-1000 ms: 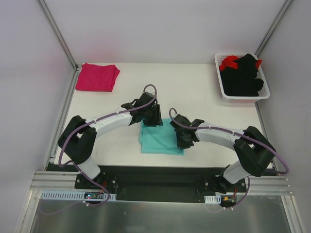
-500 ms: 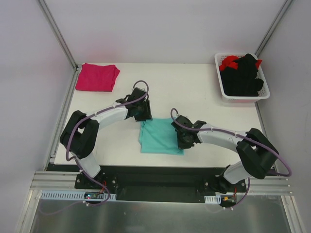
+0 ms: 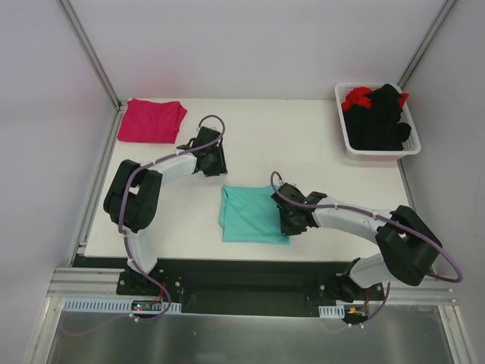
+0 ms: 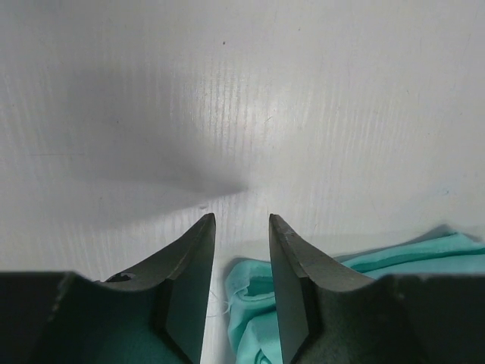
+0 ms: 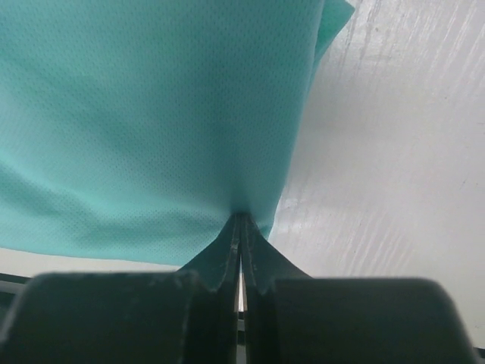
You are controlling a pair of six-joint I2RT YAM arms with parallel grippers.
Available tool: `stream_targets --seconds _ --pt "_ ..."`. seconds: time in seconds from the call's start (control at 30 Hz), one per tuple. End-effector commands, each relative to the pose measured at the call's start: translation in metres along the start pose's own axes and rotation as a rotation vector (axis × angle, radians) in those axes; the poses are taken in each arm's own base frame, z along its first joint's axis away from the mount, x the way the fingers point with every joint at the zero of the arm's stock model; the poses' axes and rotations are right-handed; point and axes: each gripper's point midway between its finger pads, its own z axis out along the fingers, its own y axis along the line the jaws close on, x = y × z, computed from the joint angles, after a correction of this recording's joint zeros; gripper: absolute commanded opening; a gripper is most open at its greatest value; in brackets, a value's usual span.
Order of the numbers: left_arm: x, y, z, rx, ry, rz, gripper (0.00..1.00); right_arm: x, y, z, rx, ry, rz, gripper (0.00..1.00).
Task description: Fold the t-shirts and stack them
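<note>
Overhead, white table (image 3: 318,144) (teal t-shirt (image 3: 250,216) flat) between pale walls (image 3: 265,45)

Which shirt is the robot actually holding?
The teal shirt mid-table: the right gripper is shut on its edge. The pink shirt lies untouched in the far left corner; black and red garments fill the basket.

- White table (image 3: 303,140).
- White slatted basket (image 3: 377,154) on the table's far right corner.
- Left metal post (image 3: 91,57) and right metal post (image 3: 424,45) at the table's far corners.
- Black plate (image 3: 250,277) along the table's near edge.
</note>
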Motion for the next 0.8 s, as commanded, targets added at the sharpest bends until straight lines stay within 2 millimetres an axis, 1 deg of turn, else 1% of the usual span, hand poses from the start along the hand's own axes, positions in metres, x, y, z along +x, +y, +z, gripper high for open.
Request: stream_targets --seconds 0.0,0.03,0.1,0.13,0.17,0.23,0.27,0.3,0.33,0.4,0.43,0.5,0.53,0.6,0.63,0.77 --pt "-0.039 -0.032 -0.036 0.063 -0.14 0.069 0.34 0.019 -0.024 -0.005 0.084 0.058 -0.004 0.01" --pt "-0.046 -0.042 -0.057 0.085 -0.173 0.082 0.35 0.017 -0.022 -0.006 0.08 0.054 -0.006 0.01" --pt "-0.039 -0.053 -0.08 0.081 -0.175 0.109 0.35 0.016 -0.021 -0.006 0.078 0.053 -0.006 0.01" --pt "-0.041 -0.062 -0.101 0.11 -0.202 0.114 0.35 0.015 -0.02 -0.006 0.078 0.056 -0.009 0.01" --pt "-0.028 -0.066 -0.109 0.114 -0.185 0.122 0.36 0.014 -0.02 -0.006 0.077 0.054 -0.009 0.01" --pt "-0.014 -0.07 -0.127 0.144 -0.181 0.11 0.36 0.013 -0.018 -0.005 0.076 0.053 -0.012 0.01" --pt "-0.007 -0.071 -0.13 0.157 -0.164 0.103 0.36 0.012 -0.017 -0.005 0.072 0.053 -0.01 0.01" --pt "0.006 -0.076 -0.132 0.191 -0.126 0.101 0.36 0.012 -0.016 -0.004 0.067 0.053 -0.012 0.01" --pt "0.02 -0.072 -0.131 0.19 -0.098 0.081 0.36 0.012 -0.016 -0.004 0.069 0.055 -0.012 0.01" --pt "0.036 -0.068 -0.125 0.178 -0.065 0.075 0.36 0.01 -0.014 -0.004 0.064 0.054 -0.015 0.01" --pt "0.054 -0.066 -0.116 0.163 -0.023 0.077 0.36 0.01 -0.014 -0.004 0.062 0.055 -0.016 0.01" --pt "0.066 -0.065 -0.103 0.147 0.01 0.085 0.36 0.009 -0.013 -0.004 0.064 0.053 -0.015 0.01" --pt "0.079 -0.062 -0.092 0.13 0.049 0.089 0.35 0.009 -0.013 -0.004 0.062 0.054 -0.015 0.01" --pt "0.087 -0.061 -0.08 0.122 0.069 0.094 0.35 0.009 -0.013 -0.004 0.063 0.054 -0.015 0.01" --pt "0.093 -0.062 -0.07 0.128 0.086 0.088 0.35 0.01 -0.014 -0.004 0.066 0.056 -0.014 0.01" --pt "0.107 -0.073 -0.055 0.155 0.136 0.089 0.34 0.011 -0.015 -0.004 0.071 0.057 -0.016 0.01"
